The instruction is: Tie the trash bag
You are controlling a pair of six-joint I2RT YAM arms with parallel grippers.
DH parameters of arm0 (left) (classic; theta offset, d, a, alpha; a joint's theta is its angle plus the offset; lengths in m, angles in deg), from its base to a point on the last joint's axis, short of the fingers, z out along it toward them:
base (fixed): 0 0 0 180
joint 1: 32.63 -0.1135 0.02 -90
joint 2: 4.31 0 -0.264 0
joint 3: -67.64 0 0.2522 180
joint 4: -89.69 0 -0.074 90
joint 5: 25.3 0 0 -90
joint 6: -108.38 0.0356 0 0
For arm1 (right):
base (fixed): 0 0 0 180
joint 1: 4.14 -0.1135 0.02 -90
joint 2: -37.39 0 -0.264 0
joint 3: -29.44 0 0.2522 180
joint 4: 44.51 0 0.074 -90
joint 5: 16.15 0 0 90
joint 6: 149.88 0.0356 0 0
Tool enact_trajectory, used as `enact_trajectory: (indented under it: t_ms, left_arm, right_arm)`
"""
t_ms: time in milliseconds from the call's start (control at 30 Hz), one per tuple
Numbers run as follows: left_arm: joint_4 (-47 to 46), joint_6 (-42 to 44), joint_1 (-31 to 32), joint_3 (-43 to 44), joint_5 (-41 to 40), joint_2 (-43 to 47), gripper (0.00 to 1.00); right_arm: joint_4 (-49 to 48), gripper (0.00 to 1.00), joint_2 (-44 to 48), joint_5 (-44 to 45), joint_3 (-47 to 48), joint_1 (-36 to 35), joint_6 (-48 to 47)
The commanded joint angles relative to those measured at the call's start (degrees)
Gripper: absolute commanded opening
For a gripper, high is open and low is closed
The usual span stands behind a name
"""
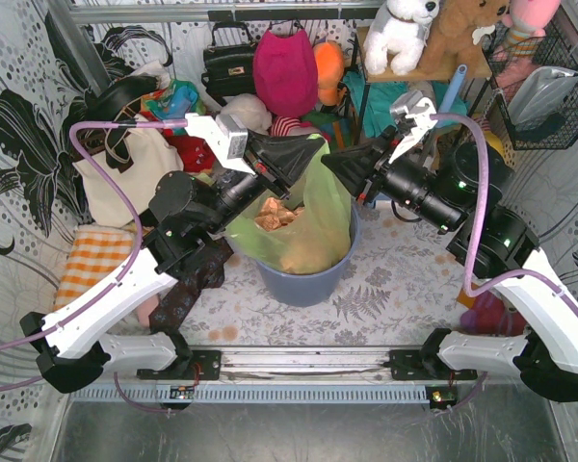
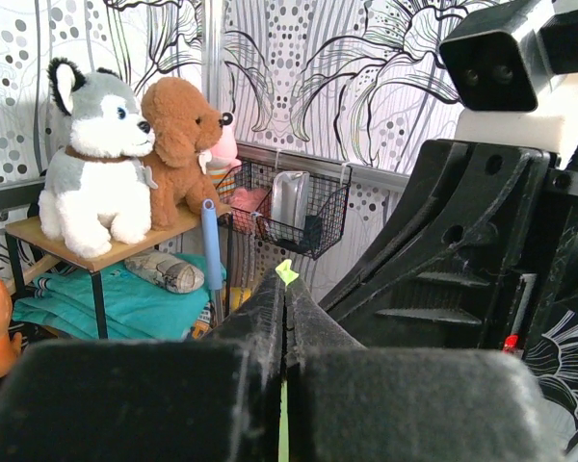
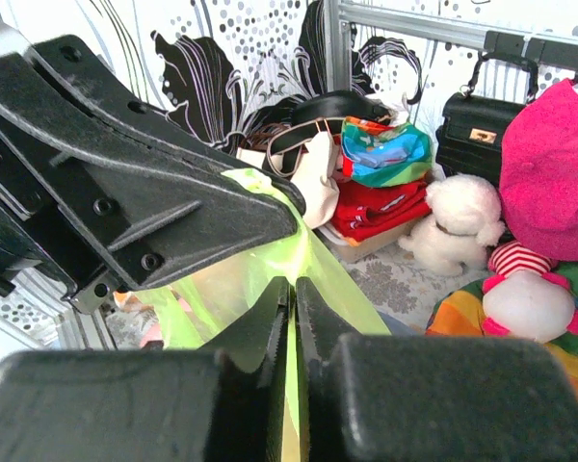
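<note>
A blue-grey round bin point(image 1: 303, 281) stands at the middle of the table, and every place here is given from it. The trash bag point(image 1: 320, 219), thin lime-green film, sits inside the bin, its back wall drawn up high above the rim. Tan crumpled paper point(image 1: 275, 214) shows in the open mouth, just above the rim.

The 2 grippers meet above the bin, almost tip to tip. The left gripper point(image 1: 302, 164) reaches in from the bin's left, the right gripper point(image 1: 329, 162) from its right. Only the left one has its fingers pressed together on a flap of the bag's top edge (only a sliver of green point(image 2: 286, 273) pokes from the left one's tips).

The step in hand looks like gathering 2 flaps for a knot. Doing it well likely means crossing the flaps over the bin's centre, keeping gentle, even tension so the film neither tears nor slips out, and not lifting the bin.
</note>
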Motion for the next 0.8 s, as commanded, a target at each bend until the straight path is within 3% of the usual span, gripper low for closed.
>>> enact_trajectory:
  t_ms: [0, 67, 500, 767]
  left_arm:
    - [-1.3, 0.8, -0.3, 0.9, 0.5, 0.1, 0.00]
    - [-1.3, 0.9, -0.3, 0.8, 1.1, 0.1, 0.00]
    - [-1.7, 2.6, -0.3, -3.5, 13.5, 2.1, 0.00]
    - [-2.5, 2.4, -0.3, -8.8, 19.6, 3.2, 0.00]
  right_arm:
    - [-1.1, 0.14, 1.5, 1.3, 2.5, -0.2, -1.0]
    - [-1.6, 0.19, 2.3, 2.6, 2.8, -0.2, -1.1]
    - [0.1, 0.19, -3.2, 4.5, 13.5, -0.2, -2.4]
    - [10.0, 0.19, -13.2, 2.0, 28.0, -0.2, -4.4]
